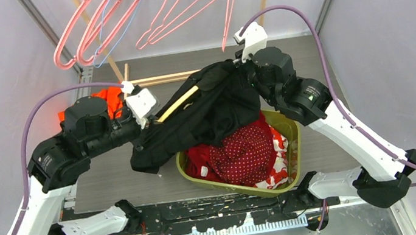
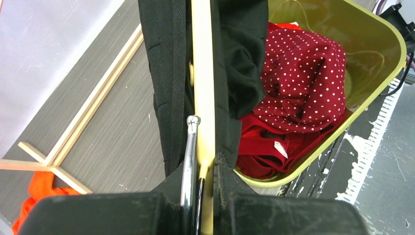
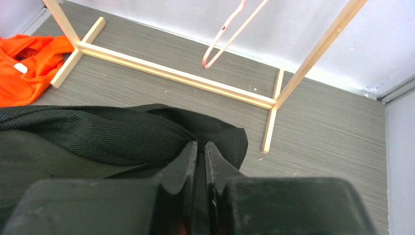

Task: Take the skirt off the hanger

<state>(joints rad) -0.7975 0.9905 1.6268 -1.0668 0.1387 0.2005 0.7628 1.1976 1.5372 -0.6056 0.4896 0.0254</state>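
A black skirt (image 1: pixel 193 119) hangs on a pale yellow wooden hanger (image 1: pixel 178 105), held in the air between my two grippers above the table. My left gripper (image 1: pixel 143 119) is shut on the hanger; in the left wrist view its jaws clamp the yellow bar (image 2: pixel 203 98) and the metal hook (image 2: pixel 188 156), with the skirt (image 2: pixel 169 73) draped on both sides. My right gripper (image 1: pixel 241 66) is shut on the skirt's fabric; in the right wrist view the fingertips (image 3: pixel 188 154) pinch a black fold (image 3: pixel 98 134).
An olive-green basket (image 1: pixel 289 133) with red and polka-dot clothes (image 1: pixel 244 152) sits below the skirt. An orange garment (image 1: pixel 110 100) lies at the back left. A wooden rack (image 3: pixel 171 76) with pink wire hangers (image 1: pixel 118 19) stands at the back.
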